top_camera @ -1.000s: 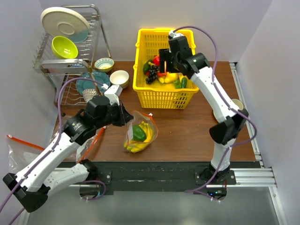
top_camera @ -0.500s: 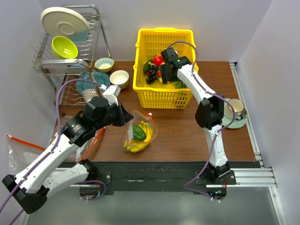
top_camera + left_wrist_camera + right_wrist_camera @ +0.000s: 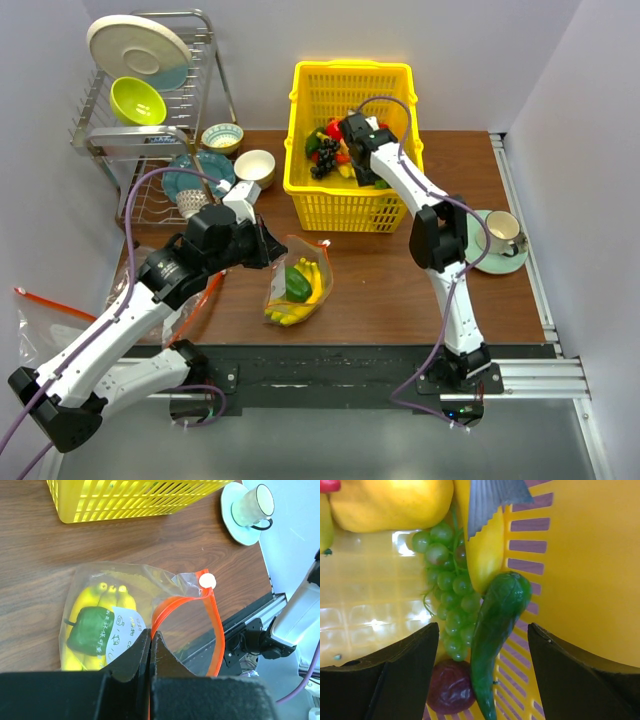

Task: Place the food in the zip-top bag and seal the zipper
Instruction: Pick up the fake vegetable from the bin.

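Zip-top bag (image 3: 305,250) sat on the tabletop, near the near edge, about mid-width, mouth held up by the left tool. Inside it: yellow banana bunch (image 3: 107,597) with a green pepper (image 3: 90,630) on top. Zipper (image 3: 219,630) was unsealed, its two orange-red strips bowed apart, white slider tab at the far end. Left tool (image 3: 151,632) was pressed together, pinching the bag's mouth edge partway along one strip.

More food sat in the yellow basket (image 3: 345,210) at the far edge, middle of the tabletop. In the wrist view: green grapes (image 3: 450,595), a long green vegetable (image 3: 497,620) leaning on the basket wall just beside them, a yellow pear-like fruit (image 3: 390,502) above, a dark red fruit (image 3: 451,687) below. Right tool (image 3: 482,627) was down inside the basket, fingers spread wide either side of the grapes and vegetable, gripping nothing.

Cup (image 3: 503,232) on a saucer (image 3: 490,263) stood by the right edge. Dish rack (image 3: 205,50) with plate and bowls stood at the far left corner.
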Robot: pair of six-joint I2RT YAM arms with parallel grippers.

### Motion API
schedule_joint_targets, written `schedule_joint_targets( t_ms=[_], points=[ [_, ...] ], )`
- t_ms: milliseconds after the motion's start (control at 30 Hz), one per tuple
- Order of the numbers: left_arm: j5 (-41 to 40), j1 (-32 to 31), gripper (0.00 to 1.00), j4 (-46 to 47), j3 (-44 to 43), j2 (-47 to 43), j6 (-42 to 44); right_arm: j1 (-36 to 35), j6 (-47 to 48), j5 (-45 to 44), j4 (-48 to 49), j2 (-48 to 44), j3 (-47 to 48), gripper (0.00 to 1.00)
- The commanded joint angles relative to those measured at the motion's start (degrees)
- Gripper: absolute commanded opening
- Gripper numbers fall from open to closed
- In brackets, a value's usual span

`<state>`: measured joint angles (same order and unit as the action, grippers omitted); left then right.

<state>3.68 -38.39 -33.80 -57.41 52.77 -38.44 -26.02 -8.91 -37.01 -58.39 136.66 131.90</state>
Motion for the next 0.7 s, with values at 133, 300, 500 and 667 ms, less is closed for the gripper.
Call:
schedule_joint_targets(
  t_ms=[133,300,500,667],
  points=[
    [1.2,-0.3,0.0,2.2,-0.4,-0.4,0.6,-0.1,1.4,-6.9,1.3,3.9,0.6,0.67],
    [1.9,-0.3,0.0,2.5,-1.0,0.0,0.6,0.0,0.6,-9.1,1.8,5.2,0.4,0.47],
    [1.1,-0.3,0.0,1.9,-1.2,-0.3,0.8,-0.3,0.3,-4.1,4.8,0.4,-1.6,0.11],
    [1.1,-0.2,0.0,1.9,-1.1,-0.3,0.6,-0.3,0.4,6.4,6.6,-7.4,-2.9,0.1]
  ],
)
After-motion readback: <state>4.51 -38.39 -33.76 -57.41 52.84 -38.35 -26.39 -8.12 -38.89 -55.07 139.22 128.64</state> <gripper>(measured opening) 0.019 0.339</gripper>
